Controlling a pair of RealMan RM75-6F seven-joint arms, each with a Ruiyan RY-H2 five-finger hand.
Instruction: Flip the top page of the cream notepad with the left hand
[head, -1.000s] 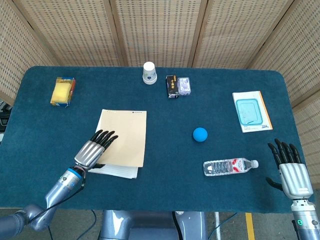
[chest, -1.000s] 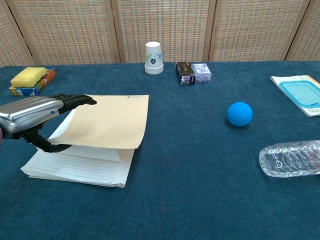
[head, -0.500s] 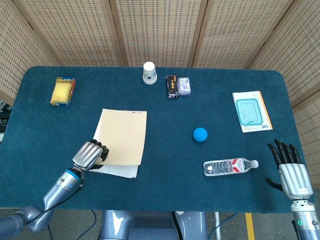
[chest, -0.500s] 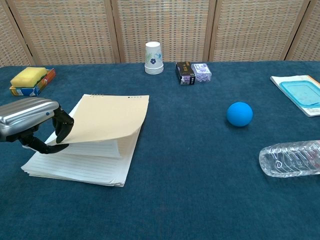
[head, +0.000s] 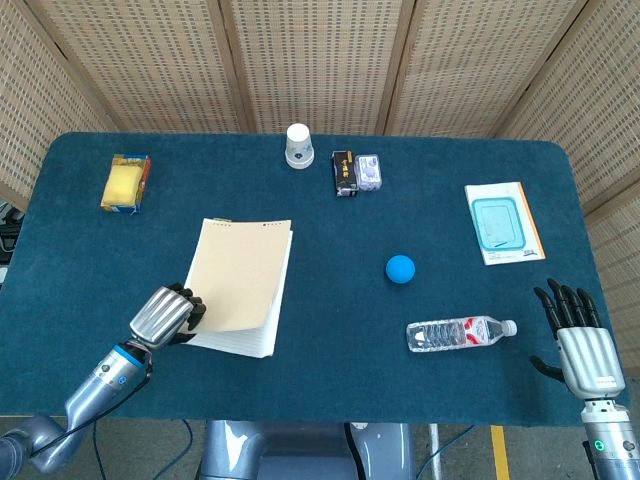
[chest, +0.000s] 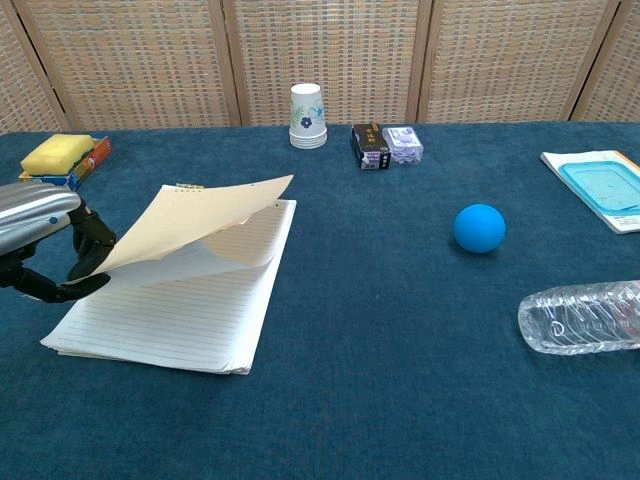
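Observation:
The cream notepad (head: 245, 320) (chest: 190, 320) lies on the left part of the blue table. Its top cream page (head: 235, 275) (chest: 190, 225) is lifted and curls upward, showing lined white paper beneath. My left hand (head: 165, 313) (chest: 45, 240) pinches the page's near left corner, fingers curled around it, just off the pad's left edge. My right hand (head: 580, 335) rests open at the table's near right corner, holding nothing; it shows only in the head view.
A blue ball (head: 400, 268) (chest: 479, 227) and a lying plastic bottle (head: 460, 332) (chest: 585, 316) are right of the pad. A paper cup (head: 298, 145), small boxes (head: 356, 172), a yellow sponge (head: 125, 183) and a booklet (head: 503, 222) sit further back.
My left hand has curled onto the page's corner and drawn back to the left and up. The cream page has peeled higher off the pad, exposing lined paper. The right hand stayed still.

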